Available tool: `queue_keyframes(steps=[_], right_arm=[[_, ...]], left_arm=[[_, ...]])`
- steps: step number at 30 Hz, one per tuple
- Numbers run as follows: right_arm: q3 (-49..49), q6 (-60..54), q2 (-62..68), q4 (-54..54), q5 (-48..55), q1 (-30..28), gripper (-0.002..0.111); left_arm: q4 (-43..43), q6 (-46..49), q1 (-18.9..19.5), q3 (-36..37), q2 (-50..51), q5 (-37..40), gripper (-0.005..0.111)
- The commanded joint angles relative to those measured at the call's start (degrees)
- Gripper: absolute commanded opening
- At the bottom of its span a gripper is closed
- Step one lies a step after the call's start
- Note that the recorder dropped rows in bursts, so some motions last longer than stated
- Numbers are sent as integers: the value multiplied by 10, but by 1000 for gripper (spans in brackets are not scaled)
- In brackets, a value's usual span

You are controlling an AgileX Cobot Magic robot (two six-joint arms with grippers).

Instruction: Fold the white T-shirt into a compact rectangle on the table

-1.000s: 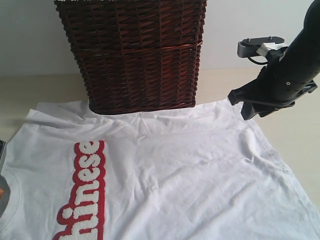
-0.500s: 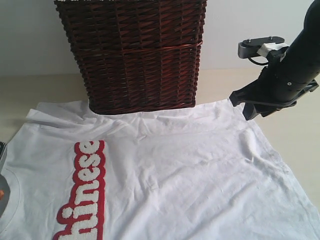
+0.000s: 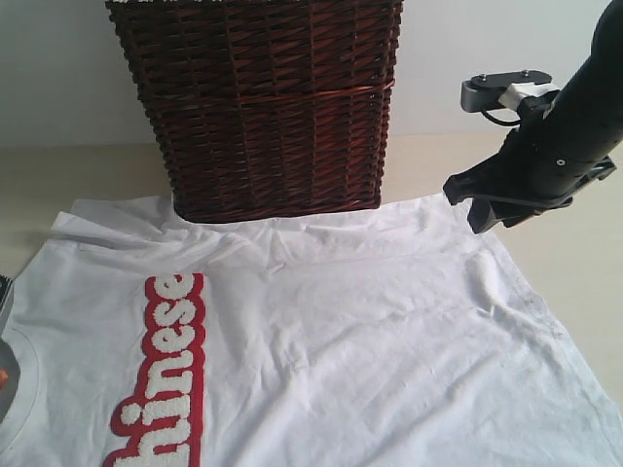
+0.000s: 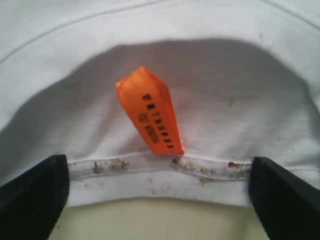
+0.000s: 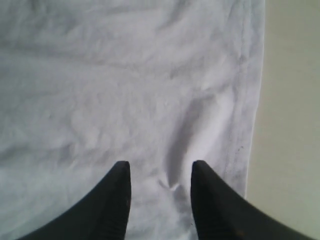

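The white T-shirt [image 3: 341, 331] lies spread flat on the table [image 3: 584, 263], its red-outlined lettering [image 3: 161, 379] at the lower left. My right gripper [image 3: 492, 216] hangs above the shirt's far right corner. In the right wrist view it [image 5: 161, 167] is open, holding nothing, over wrinkled cloth [image 5: 100, 75] beside the hem [image 5: 247, 100]. My left gripper [image 4: 160, 172] is wide open, one finger at each side of the soiled collar band [image 4: 125, 172]. An orange tag [image 4: 152, 112] stands up inside the neck. Only a sliver of the left gripper shows at the exterior view's left edge.
A tall dark red-brown wicker basket [image 3: 263, 107] stands on the table right behind the shirt's far edge. Bare table shows to the right of the shirt [image 5: 290, 125] and just before the collar [image 4: 160, 220].
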Motion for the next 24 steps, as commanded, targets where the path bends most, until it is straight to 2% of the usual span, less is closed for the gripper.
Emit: queue_keyframes(steps=[1,5,11,17,24], right_arm=[[0,-26,-3,2,-4,0,39],[0,-58,-3,2,9,0,45],[0,-74,-3,-7,8,0,76],[0,-104,-3,-62,8,0,79],[0,-259,-2,-61,95,0,79]], left_arm=[[33,11,4,3,14,-54,93],[33,11,4,3,14,-54,93],[33,11,4,3,14,-54,93],[33,11,4,3,14,-54,93],[33,11,4,3,14,-54,93]])
